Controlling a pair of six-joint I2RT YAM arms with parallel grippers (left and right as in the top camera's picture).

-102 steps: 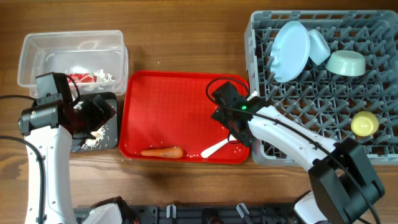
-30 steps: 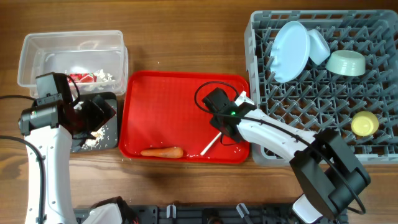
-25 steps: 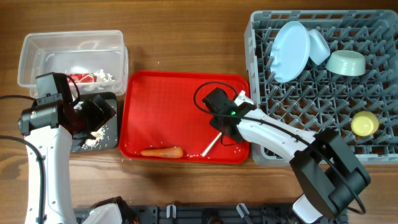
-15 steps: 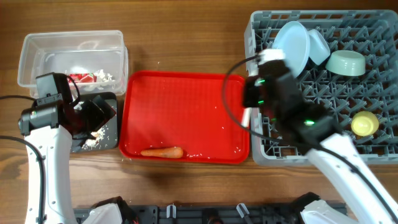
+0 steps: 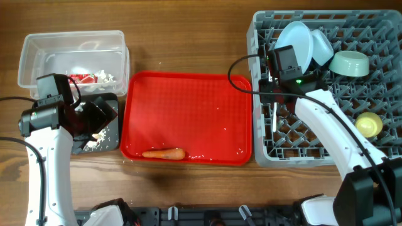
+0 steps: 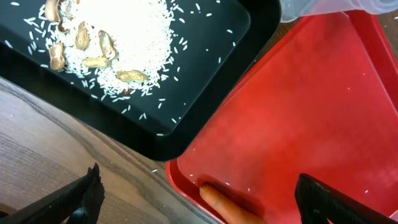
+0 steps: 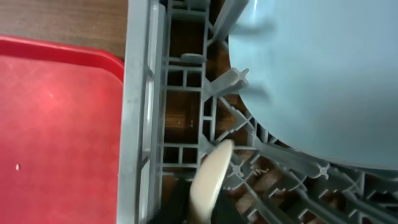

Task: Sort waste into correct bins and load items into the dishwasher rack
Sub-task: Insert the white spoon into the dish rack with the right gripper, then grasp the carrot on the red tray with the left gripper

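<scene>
My right gripper (image 5: pixel 274 94) hangs over the left side of the grey dishwasher rack (image 5: pixel 314 135), shut on the white spoon (image 5: pixel 274 119). In the right wrist view the spoon (image 7: pixel 208 177) sticks up between the dark fingers, beside the rack wall (image 7: pixel 140 112) and below the light blue plate (image 7: pixel 323 74). The plate (image 5: pixel 294 44), mint bowl (image 5: pixel 350 64) and yellow cup (image 5: pixel 368 124) stand in the rack. My left gripper (image 5: pixel 97 116) is open above the black tray (image 6: pixel 205 81) of food scraps (image 6: pixel 118 37). The carrot (image 5: pixel 164 153) lies in the red tray (image 5: pixel 188 100).
The clear tub (image 5: pixel 28 63) at the back left holds the red-and-white wrapper (image 5: pixel 80 77) and white tissue. A pale blue-white dish (image 5: pixel 321 47) leans behind the plate. In the left wrist view the carrot tip (image 6: pixel 227 208) shows at the red tray's corner.
My right gripper lifted the spoon off the red tray's front right corner and carried it right and back, over the rack's left side. The left arm has not moved.
</scene>
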